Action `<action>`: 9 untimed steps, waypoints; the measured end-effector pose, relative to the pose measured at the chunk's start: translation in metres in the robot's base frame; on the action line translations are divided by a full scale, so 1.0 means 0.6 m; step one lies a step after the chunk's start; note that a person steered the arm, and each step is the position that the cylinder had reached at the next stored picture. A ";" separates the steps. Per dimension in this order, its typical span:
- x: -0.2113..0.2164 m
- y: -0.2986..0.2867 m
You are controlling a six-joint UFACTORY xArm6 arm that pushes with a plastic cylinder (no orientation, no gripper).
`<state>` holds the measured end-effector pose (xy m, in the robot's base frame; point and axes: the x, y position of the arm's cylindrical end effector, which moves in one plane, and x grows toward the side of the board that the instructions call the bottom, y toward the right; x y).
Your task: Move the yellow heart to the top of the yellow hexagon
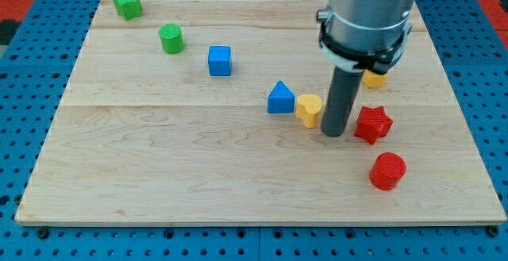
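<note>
The yellow heart (309,108) lies right of the board's middle, just right of a blue triangle block (280,98). The yellow hexagon (375,78) sits up and to the right of it, mostly hidden behind the arm's grey body. My tip (334,132) rests on the board right next to the heart's lower right side, seemingly touching it. A red star (373,124) lies just right of my tip.
A red cylinder (387,171) lies toward the lower right. A blue cube (220,60), a green cylinder (171,38) and a green star (127,4) run toward the top left. The wooden board (159,166) rests on a blue pegboard.
</note>
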<state>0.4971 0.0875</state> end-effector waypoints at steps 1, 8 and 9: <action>-0.066 -0.073; -0.182 0.080; -0.234 0.105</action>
<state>0.3564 0.1504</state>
